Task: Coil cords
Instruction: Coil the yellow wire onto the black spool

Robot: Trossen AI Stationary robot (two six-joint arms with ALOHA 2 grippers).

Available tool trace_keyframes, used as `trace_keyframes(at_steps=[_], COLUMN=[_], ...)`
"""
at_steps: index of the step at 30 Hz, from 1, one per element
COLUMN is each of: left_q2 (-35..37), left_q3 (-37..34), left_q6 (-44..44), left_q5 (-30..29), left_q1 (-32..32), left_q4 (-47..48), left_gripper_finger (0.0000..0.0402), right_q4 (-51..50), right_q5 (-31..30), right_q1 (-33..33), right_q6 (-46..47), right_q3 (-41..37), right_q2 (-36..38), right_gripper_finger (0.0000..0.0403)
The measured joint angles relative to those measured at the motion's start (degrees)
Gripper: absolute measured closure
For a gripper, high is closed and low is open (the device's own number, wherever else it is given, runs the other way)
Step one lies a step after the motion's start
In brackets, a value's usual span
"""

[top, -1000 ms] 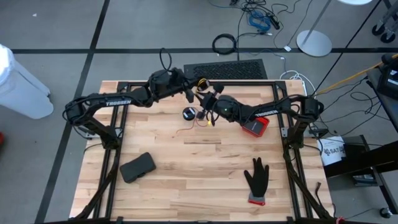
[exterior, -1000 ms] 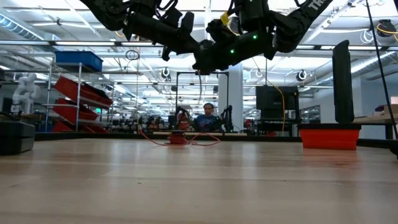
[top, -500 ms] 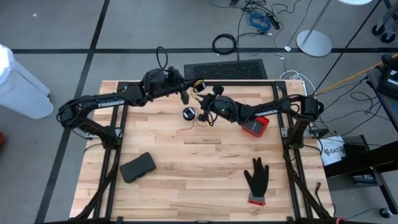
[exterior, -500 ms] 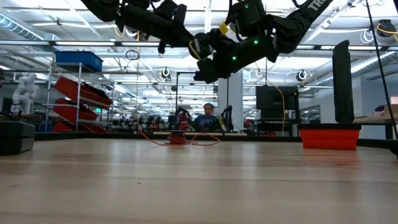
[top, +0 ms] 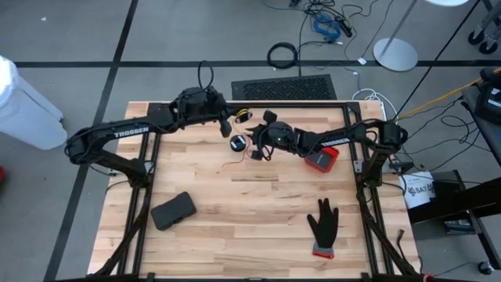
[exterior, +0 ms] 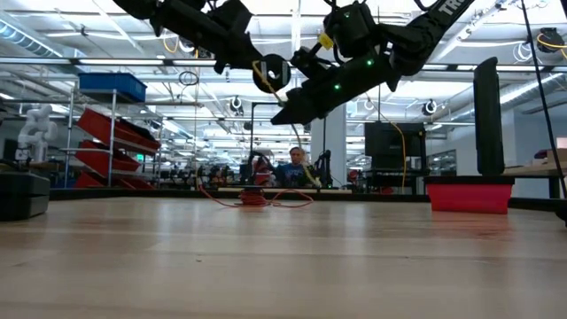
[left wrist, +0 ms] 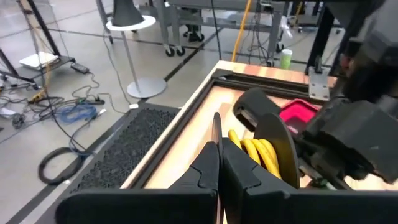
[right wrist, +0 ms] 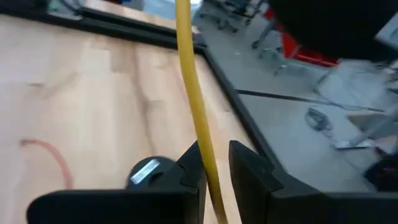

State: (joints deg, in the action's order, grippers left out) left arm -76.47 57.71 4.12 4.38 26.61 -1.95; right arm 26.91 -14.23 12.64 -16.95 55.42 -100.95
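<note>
Above the table's far middle, the left gripper (left wrist: 219,163), fingers clenched, seems to pinch the yellow cord's spool (left wrist: 277,149). The right gripper (right wrist: 214,165) loosely straddles the yellow cord (right wrist: 193,93). Feed it taut, winding evenly. The red cord (top: 235,164) lies below.

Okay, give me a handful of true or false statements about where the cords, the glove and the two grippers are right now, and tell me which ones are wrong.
1. The thin yellow cord runs between the right gripper fingers. True.
2. The left gripper stands wide open. False: its fingers are pressed together.
3. The black work glove with a red cuff lies on the wooden table, away from both grippers. True.
4. The thin red cord hangs in the air from the left gripper. False: it lies on the table.
5. The flat dark pouch sits inside the red bin. False: it lies on the table, far from the bin.
</note>
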Motion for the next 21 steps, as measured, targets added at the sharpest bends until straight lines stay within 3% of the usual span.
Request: trace_keyframes(at_steps=[6,21], left_q2=[-0.02,-0.04], left_q3=[0.00,0.00], left_q6=[1.07,1.34], left_q5=[0.22,1.66], left_q1=[0.00,0.02], left_q4=[1.82,3.59], left_gripper_finger=[0.0402,0.0401], right_q4=[-2.05,-7.65], right_q5=[3.90,4.15], right_q1=[0.00,0.00], right_q6=[0.04,-0.15], right_q3=[0.02,0.02], right_q2=[0.00,0.00], right_gripper_finger=[0.0350,0.0350])
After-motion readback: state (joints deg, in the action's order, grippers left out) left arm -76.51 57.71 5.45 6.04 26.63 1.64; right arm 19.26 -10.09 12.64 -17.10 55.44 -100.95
